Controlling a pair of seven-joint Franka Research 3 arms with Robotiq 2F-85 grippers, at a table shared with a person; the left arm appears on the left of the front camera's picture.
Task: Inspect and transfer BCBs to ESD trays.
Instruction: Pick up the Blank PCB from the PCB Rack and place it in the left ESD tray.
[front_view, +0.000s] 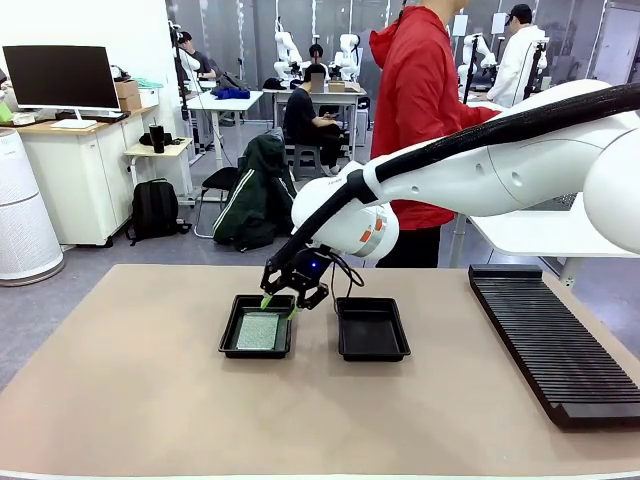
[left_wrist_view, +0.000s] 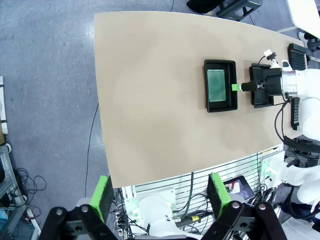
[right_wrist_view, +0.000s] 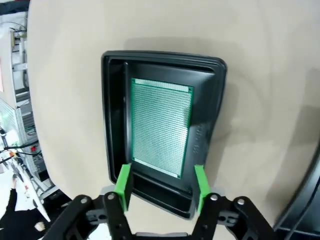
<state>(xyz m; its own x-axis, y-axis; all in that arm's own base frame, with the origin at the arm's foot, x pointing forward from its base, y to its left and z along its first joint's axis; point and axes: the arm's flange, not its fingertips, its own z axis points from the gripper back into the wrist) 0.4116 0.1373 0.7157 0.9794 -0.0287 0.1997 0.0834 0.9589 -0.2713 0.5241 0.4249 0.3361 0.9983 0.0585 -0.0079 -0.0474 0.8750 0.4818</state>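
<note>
Front view: the right gripper (front_view: 293, 290) is hovering over the far rim of the left ESD tray (front_view: 228, 335), where a BCB (front_view: 258, 331) is lying flat.

Left wrist view: the left gripper (left_wrist_view: 160, 200) is hanging high above the table (left_wrist_view: 150, 100), jaws spread wide.

Right wrist view: the right gripper's green pads (right_wrist_view: 124, 180) are standing apart on either side of the BCB's near end, not pinching it.

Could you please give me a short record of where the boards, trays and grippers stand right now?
left tray: one BCB lying flat inside
right tray: holds no board
right gripper: open, fingers either side of the BCB's end, above the left tray
left gripper: open, high above the table, holding nothing
slotted rack: on the table's right side
person: standing at the far side
</note>
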